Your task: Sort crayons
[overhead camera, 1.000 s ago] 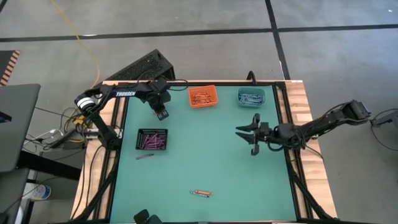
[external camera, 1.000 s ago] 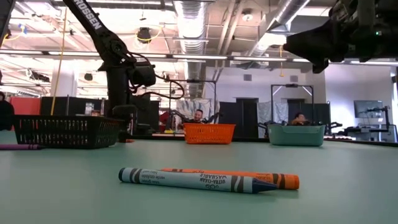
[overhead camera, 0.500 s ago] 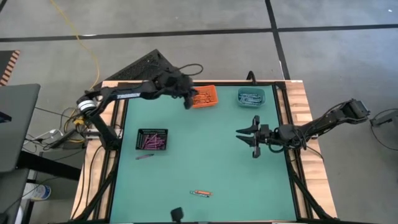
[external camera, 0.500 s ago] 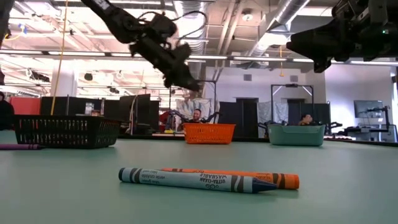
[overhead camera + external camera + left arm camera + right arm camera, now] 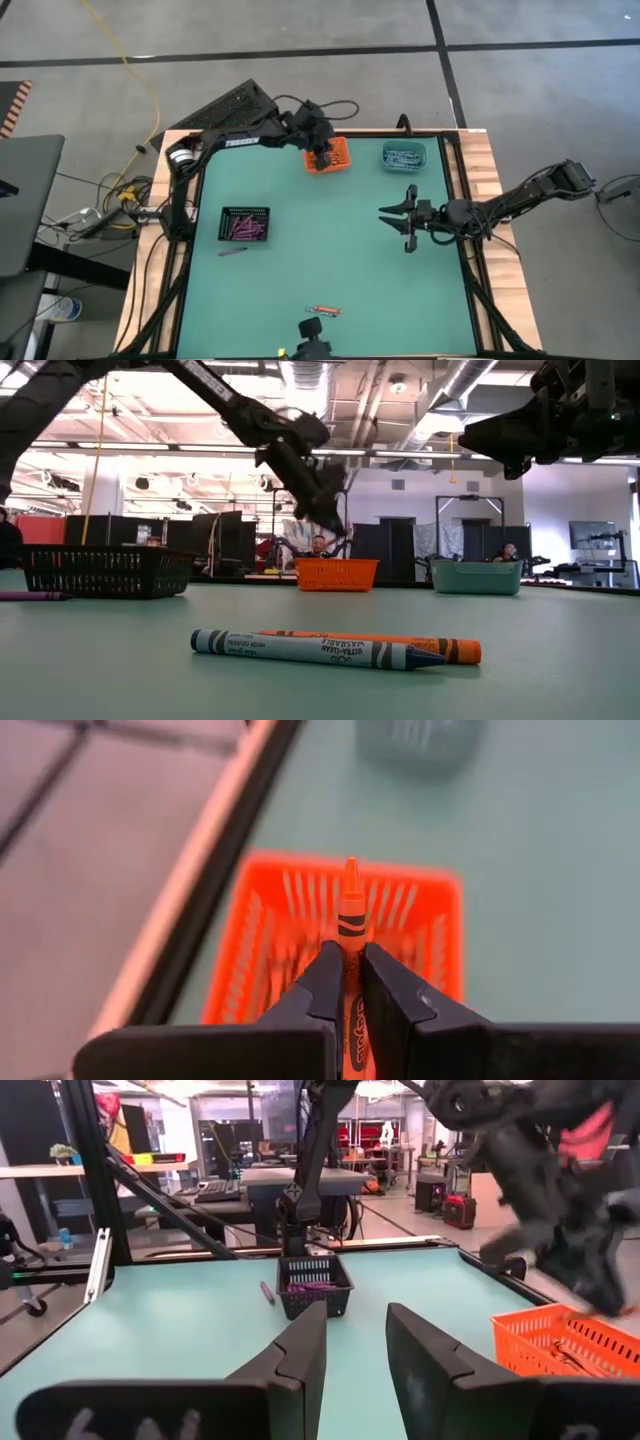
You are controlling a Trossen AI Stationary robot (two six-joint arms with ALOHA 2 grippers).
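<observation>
Orange crayon about to drop

Left gripper (image 5: 345, 982), jaws clamped on an orange crayon (image 5: 350, 910), hangs over the orange bin (image 5: 327, 156) at the far edge; right gripper (image 5: 402, 217) waits, jaws apart. Three loose crayons remain.

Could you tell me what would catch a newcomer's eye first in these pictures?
The left tool, shut on an orange crayon, hangs over the orange bin at the table's far edge. Near the front edge, a blue crayon and an orange one lie side by side, unsorted. The right tool waits open above the table's right half.
</observation>
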